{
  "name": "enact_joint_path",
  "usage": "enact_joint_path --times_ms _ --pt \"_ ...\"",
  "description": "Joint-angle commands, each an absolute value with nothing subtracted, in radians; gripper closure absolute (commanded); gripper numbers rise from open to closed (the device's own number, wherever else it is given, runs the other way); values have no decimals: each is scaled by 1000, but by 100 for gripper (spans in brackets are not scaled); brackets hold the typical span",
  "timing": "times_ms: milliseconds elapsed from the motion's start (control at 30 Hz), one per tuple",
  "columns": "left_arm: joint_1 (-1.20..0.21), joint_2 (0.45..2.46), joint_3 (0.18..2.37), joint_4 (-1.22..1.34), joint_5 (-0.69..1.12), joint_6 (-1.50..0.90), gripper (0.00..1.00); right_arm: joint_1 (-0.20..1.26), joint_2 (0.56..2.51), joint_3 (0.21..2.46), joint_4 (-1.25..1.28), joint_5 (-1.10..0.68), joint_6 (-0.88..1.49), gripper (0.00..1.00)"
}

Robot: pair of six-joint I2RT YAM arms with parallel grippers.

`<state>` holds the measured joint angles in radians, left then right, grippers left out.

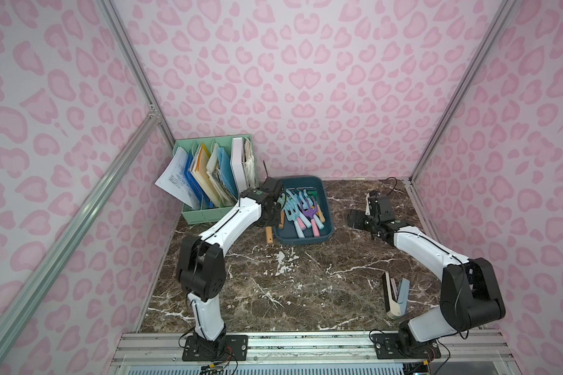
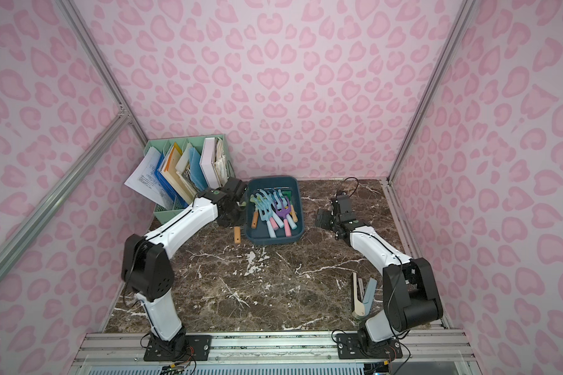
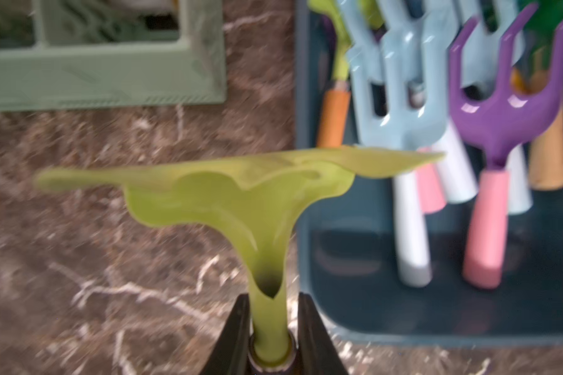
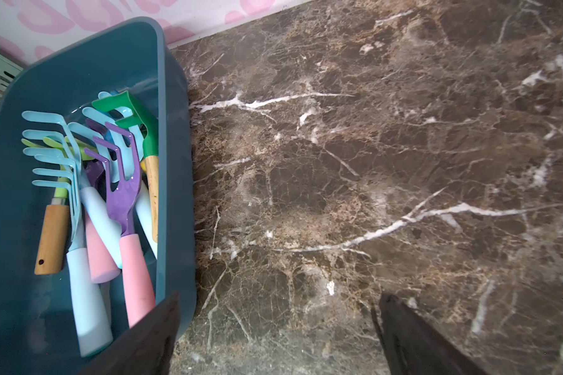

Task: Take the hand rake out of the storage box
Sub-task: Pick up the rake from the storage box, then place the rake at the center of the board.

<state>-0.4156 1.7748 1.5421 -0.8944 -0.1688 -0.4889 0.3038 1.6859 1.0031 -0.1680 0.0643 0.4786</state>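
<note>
**Lime-green hand rake [image 3: 241,194] gripped just outside the storage box [image 1: 303,242]**

The left pincer [image 3: 268,311] is clamped on the rake's neck. Its head hangs partly over the marble surface [image 1: 290,292] and partly over the box rim, and its wooden handle [image 1: 268,234] shows beside the box wall nearest the file organiser [image 1: 202,214]. Other rakes [image 4: 124,194] lie inside the box. The right pincer [image 4: 283,337] hovers with its jaws apart over bare surface on the box's far side.

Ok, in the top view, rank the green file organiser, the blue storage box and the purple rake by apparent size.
Largest to smallest: file organiser, storage box, purple rake. No close calls.
</note>
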Motion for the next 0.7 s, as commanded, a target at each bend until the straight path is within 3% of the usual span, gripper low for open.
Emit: enact_joint_path --times_ms 0,300,667 --pt "-375 1617 1352 -896 -214 -375 100 304 1693 1006 -131 45 486 2" --pt "-375 1272 884 -623 -501 -243 100 300 1718 1012 -132 36 485 2" --pt "-172 1504 790 -477 -466 -180 100 291 1738 1018 -136 30 481 2"
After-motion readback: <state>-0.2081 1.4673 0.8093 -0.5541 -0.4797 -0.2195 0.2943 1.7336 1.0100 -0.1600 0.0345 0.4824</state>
